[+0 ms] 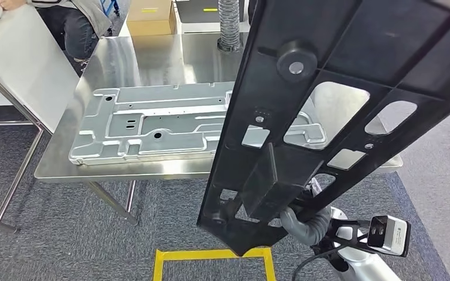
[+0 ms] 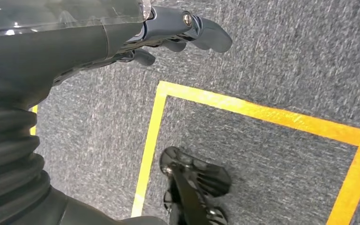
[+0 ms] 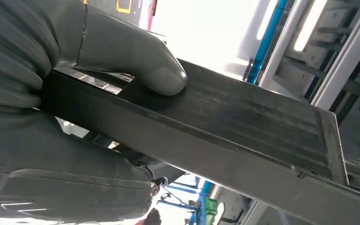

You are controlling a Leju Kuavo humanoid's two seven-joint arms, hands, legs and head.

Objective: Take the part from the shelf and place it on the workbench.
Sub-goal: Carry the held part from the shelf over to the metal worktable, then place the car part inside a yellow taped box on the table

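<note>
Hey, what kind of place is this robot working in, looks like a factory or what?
Probably a factory-style workshop or test cell. A stainless steel workbench carries a stamped metal panel, the right hand holds a large black part, and yellow floor tape marks a standing spot on grey carpet.

Grey carpet (image 1: 64, 246), yellow floor tape (image 1: 211, 256) (square outline), ceiling lights (image 3: 309, 23).

The part (image 1: 328, 99) is a long, flat black panel with ribs, a round boss and several cut-out windows. It is held tilted in the air, its lower end nearest the robot and its upper end rising to the right, above the near edge of the steel workbench (image 1: 146, 64). The right hand (image 3: 75, 93) grips a boxy black rib on it, thumb pressed on top.
</note>
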